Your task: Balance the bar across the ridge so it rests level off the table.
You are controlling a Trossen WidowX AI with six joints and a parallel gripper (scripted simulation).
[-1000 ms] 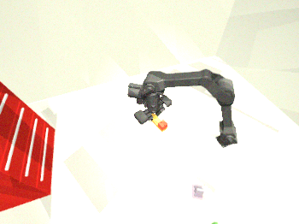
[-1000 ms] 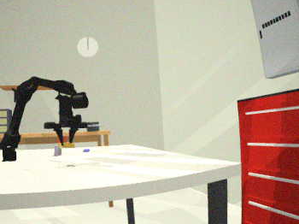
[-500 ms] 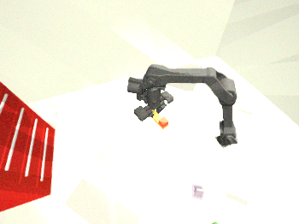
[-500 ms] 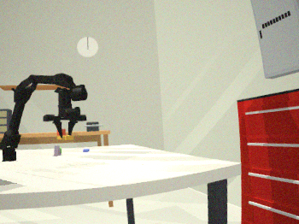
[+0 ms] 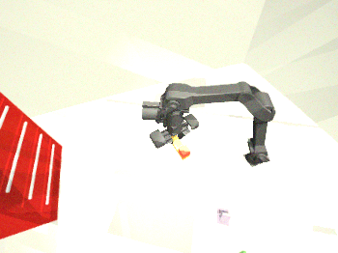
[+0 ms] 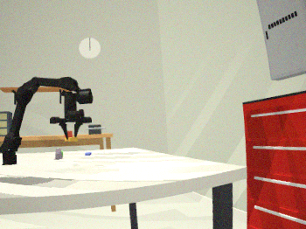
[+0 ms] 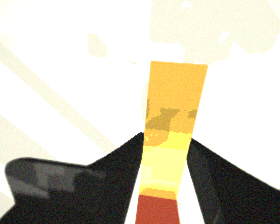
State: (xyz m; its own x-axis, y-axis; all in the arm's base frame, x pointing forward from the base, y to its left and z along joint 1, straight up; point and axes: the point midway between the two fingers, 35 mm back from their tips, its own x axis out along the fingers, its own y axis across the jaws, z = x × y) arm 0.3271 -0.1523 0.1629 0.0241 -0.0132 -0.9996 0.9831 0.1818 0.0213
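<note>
Exterior view, left of centre: the yellow bar with a red end hangs above the bench, pinched in the gripper; the bench's near edge curves well apart, below.

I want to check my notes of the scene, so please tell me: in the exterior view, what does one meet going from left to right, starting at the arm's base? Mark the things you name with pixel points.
The arm's base (image 6: 10,159), the small purple piece (image 6: 58,154), the blue piece (image 6: 88,154), the red cabinet (image 6: 275,130).
</note>
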